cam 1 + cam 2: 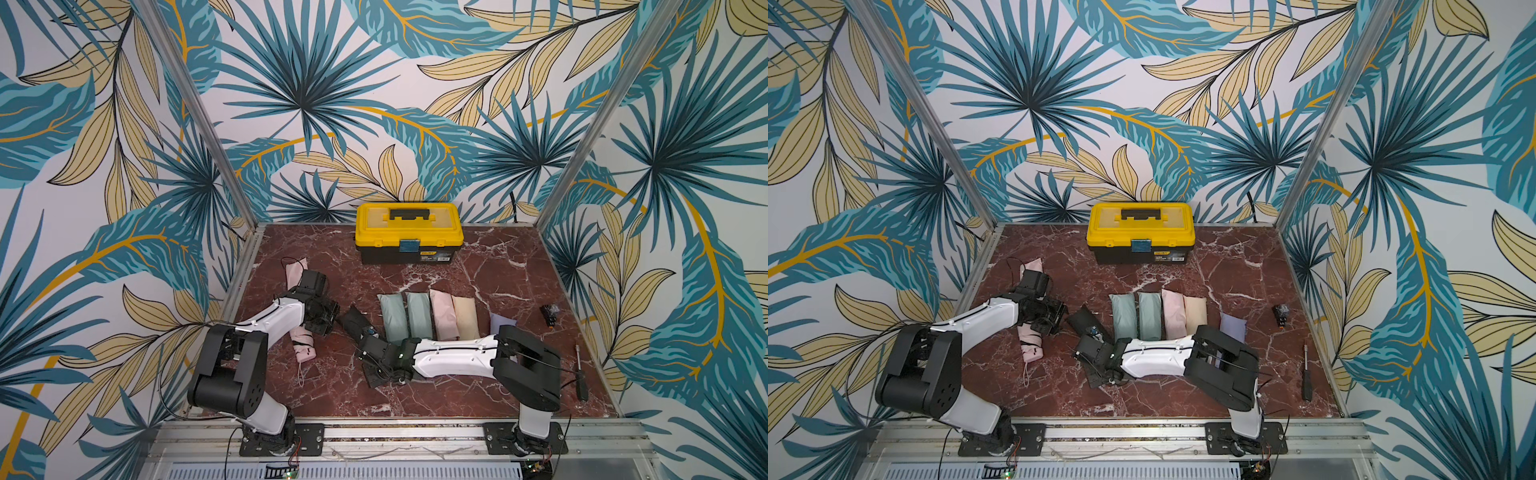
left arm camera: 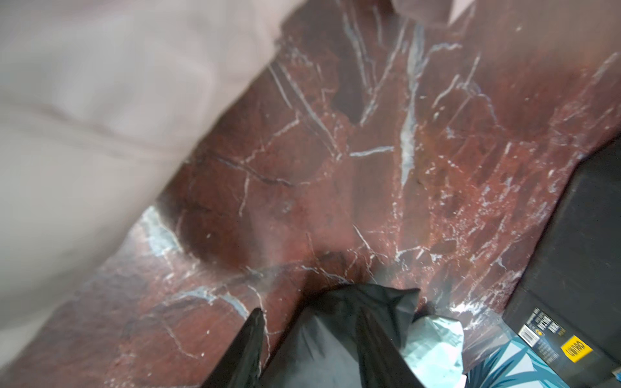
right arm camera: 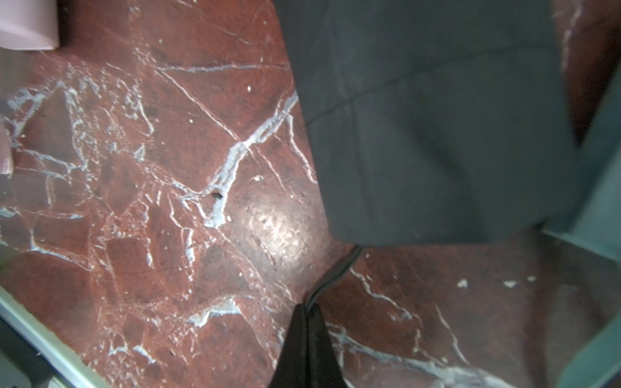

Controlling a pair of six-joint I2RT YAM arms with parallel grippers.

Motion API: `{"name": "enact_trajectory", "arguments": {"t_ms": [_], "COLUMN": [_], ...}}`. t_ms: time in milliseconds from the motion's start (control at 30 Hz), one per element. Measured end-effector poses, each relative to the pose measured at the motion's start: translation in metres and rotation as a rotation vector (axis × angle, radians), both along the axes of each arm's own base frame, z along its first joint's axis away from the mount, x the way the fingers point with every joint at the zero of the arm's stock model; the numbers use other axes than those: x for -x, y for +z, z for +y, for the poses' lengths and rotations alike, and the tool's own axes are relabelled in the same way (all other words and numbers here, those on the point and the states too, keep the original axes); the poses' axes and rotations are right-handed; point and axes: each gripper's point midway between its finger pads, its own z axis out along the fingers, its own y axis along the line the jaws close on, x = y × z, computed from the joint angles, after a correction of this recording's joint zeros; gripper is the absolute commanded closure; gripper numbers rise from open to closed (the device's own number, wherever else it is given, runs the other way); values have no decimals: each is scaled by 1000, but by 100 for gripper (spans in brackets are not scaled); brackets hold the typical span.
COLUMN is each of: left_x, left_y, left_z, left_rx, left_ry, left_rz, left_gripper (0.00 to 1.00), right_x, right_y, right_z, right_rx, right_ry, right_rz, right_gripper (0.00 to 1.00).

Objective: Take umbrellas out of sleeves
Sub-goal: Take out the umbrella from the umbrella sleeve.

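- Umbrellas, in a top view: one pink umbrella (image 1: 302, 343) lies bare on the red, white-veined marble tabletop (image 1: 457, 395). It is pleated, with a blocky handle and a thin wrist loop trailing toward the near edge. Its limp, flat pink sleeve (image 1: 296, 269) lies farther back, behind the left arm.
- Both top views show a row of plump, pillow-like filled sleeves side by side at the middle: a mint sleeve (image 1: 392, 316), a second mint sleeve (image 1: 419, 316), a filled pink sleeve (image 1: 444, 316) and a beige sleeve (image 1: 466, 318). A lilac sleeve (image 1: 500, 321) is partly hidden by the right arm.
- A black sleeve (image 1: 353, 321) lies slanted between the left gripper (image 1: 332, 318) and the right gripper (image 1: 365, 338). A yellow-lidded toolbox (image 1: 409, 237) stands at the back, and a screwdriver (image 1: 580, 374) lies near the right edge.
- Left wrist view: blurred pale pink fabric (image 2: 100, 134) fills one side. Crinkled, glossy black fabric (image 2: 353, 329) rises just beside one dark finger (image 2: 250, 339), a detail only this view gives. Whether the left gripper pinches that fabric I cannot tell.
- Right wrist view: the black sleeve (image 3: 437, 117) looks matte and smooth. Only this view shows a thin black cord (image 3: 336, 272) running from the sleeve's corner into the right gripper's fingers (image 3: 302, 342), which are closed on it.
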Motion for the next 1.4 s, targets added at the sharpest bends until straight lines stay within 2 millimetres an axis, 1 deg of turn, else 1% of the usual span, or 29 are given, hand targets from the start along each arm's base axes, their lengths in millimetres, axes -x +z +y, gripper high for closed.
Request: {"name": "enact_trajectory", "arguments": {"t_ms": [167,300,400,467,633,767,900,1167,1300,1400], "left_x": [2,-5,-11,-13,-12,-13,-19,-47,-59,-64], "left_y": [-8,-8,-9,-9,-9,-6,0,26,30,28], "left_z": [-5,-12,-16,-17,-16,-14,-11,-9,-9,-9], "left_rx": [-5,-4,-3,-6,-20,-40,-75,-188,-242,-273], "left_ry": [-12,-22,-24,-29,-29,-42,-77,-262,-361,-425], "left_rz": [35,40,40,36,41,41,18,-102,-139,-155], "left_gripper": [56,62,77,90,99,100,100,100,100,100], "right_x": [0,0,0,0,0,0,1,8,11,13], "right_y": [0,0,0,0,0,0,0,1,2,4], "right_z": [0,1,1,1,1,2,4,6,9,10], "right_rx": [0,0,1,0,-2,-4,-16,-52,-70,-82], "right_ry": [4,9,12,12,12,13,21,50,59,66], "right_rz": [0,-1,-2,-1,-2,-2,1,23,36,48], "right_gripper": [100,100,100,100,100,100,100,100,100,100]}}
